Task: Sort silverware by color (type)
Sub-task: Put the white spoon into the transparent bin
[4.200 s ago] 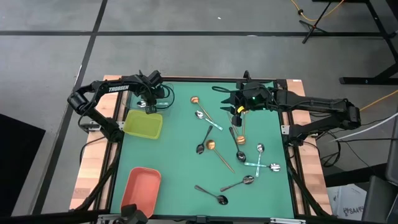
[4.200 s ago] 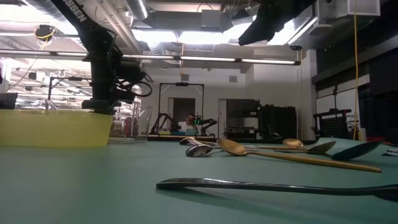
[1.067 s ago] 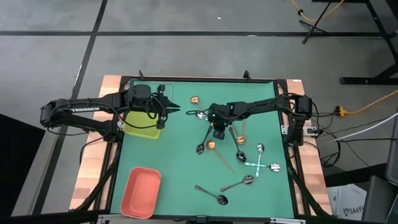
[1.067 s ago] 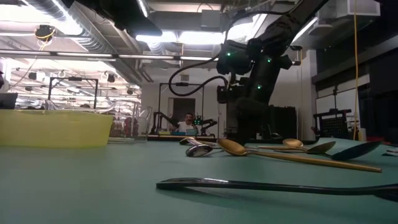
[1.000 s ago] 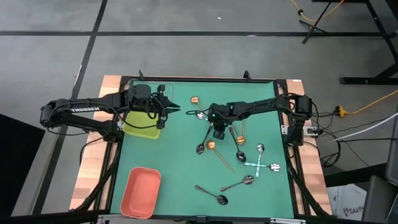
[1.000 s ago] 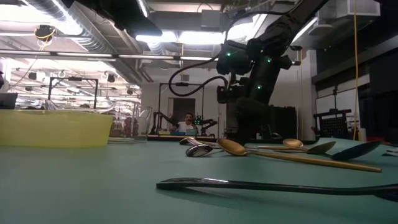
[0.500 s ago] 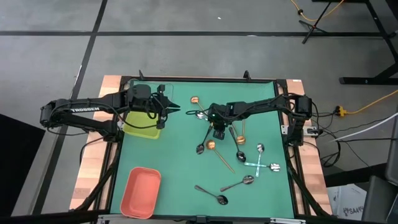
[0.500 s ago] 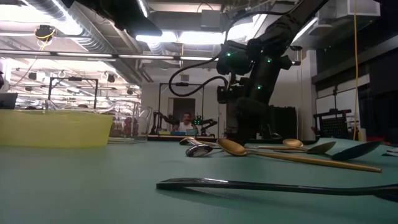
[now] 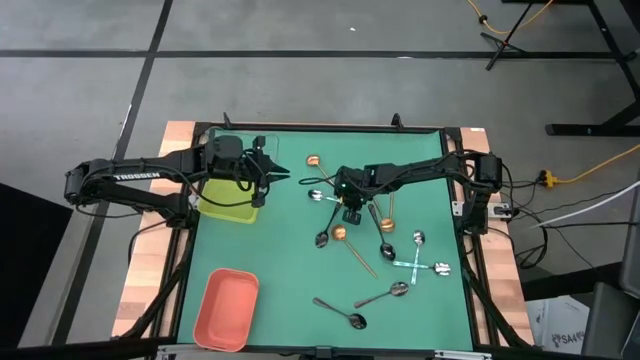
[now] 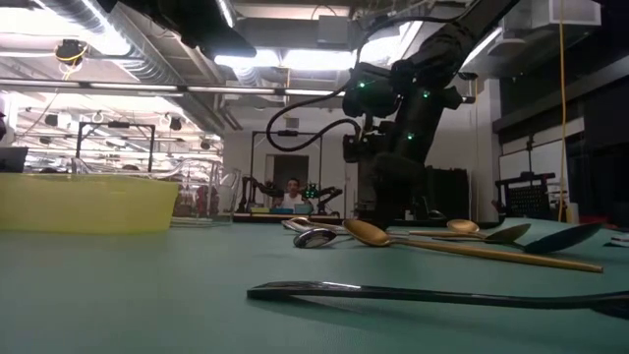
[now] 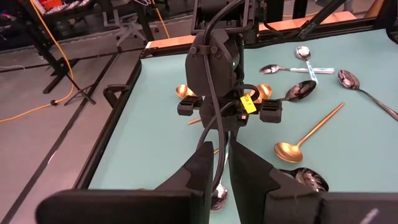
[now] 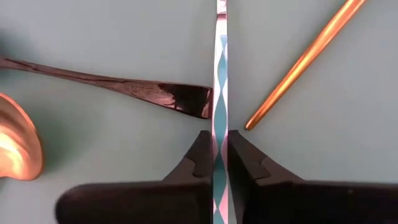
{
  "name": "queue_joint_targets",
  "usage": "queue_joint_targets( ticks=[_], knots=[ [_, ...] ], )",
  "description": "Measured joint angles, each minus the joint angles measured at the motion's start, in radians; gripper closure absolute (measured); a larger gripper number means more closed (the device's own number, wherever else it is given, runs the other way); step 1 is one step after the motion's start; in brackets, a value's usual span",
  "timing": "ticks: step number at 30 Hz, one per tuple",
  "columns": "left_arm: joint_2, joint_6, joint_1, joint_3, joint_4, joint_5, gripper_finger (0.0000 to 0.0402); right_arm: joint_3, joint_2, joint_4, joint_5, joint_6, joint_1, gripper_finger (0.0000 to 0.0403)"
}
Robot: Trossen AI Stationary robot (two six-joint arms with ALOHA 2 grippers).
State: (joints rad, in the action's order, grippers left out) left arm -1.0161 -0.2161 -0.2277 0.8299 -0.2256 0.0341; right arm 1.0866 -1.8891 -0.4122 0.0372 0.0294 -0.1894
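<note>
Right gripper (image 12: pixel 220 149) pinched shut on patterned spoon handle (image 12: pixel 220 74), low on the mat mid-table amid scattered silverware. Best lifted straight up, clear of dark spoon (image 12: pixel 124 87) and copper handle (image 12: pixel 305 59) just beside. Left gripper (image 9: pixel 262 172) waiting beside yellow-green tray (image 9: pixel 215 205), jaws nearly closed, empty.

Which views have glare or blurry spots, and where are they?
Low view: bright ceiling lights wash out the top; the nearest dark spoon looks soft. Right wrist view: glare on the copper spoon bowl; the right gripper, shut on a patterned handle, is blurred at the near edge.
</note>
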Motion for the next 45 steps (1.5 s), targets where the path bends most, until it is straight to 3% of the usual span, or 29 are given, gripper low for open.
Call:
queue_joint_targets(
  ticks=[30,45],
  knots=[
    [0.0,0.0,0.0,0.0,-0.001,0.0,0.0358,0.0,0.146,-0.01,-0.001,-0.008,0.0,0.04],
    [0.0,0.0,0.0,0.0,-0.001,0.001,0.0358,0.189,0.147,-0.064,0.0,-0.064,0.0,0.0399]
  ],
)
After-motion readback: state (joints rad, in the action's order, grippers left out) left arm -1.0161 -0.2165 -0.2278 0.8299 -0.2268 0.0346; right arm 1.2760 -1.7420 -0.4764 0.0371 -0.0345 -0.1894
